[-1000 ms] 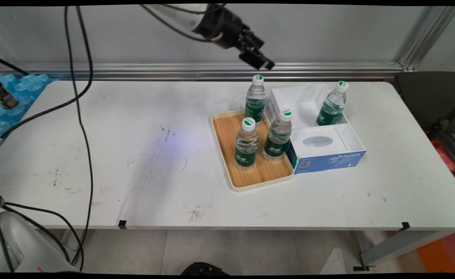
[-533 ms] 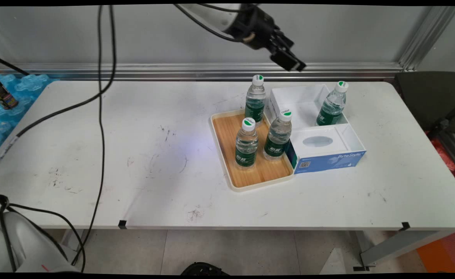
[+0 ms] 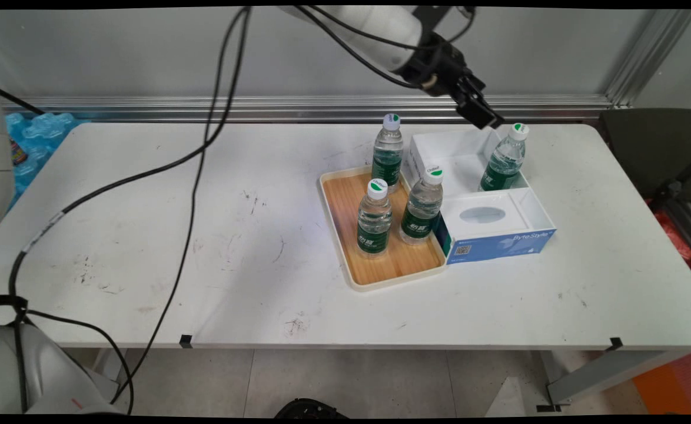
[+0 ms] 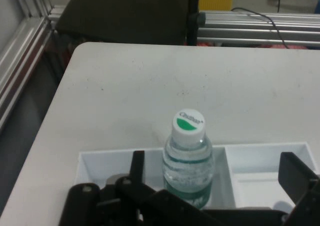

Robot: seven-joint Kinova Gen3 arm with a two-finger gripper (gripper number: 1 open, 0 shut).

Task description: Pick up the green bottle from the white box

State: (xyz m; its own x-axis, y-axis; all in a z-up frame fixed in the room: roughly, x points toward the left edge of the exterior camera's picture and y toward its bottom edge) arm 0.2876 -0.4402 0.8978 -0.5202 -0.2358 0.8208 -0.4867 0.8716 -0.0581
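At the far left corner of the bench (image 3: pixel 145 247) we see a pack of blue-wrapped items (image 3: pixel 36 132) just off its edge. Right of the bench's middle lies a cream tray (image 3: pixel 345 259) with a wooden floor; three capped water bottles stand upright on it: one toward the front (image 3: pixel 374 219), one at the tray's far end (image 3: pixel 388 151), and one at its right edge (image 3: pixel 422 205), just beside a white box (image 3: pixel 542 215) with a blue front. The box has a far compartment and a near one holding a white tissue pack (image 3: pixel 482 217). In the far compartment, against its right wall, stands a fourth bottle (image 3: pixel 504 158) (image 4: pixel 188 158), upright, white cap with a green mark. The end effector (image 3: pixel 487 122) (image 4: pixel 220 186) hangs in the air just up and left of that bottle's cap, not touching it. In the hand view its two fingers (image 4: pixel 137 168) stand spread wide, one on each side of the bottle, gripping nothing. Past the bench's right edge sits a dark chair (image 3: pixel 654 147).
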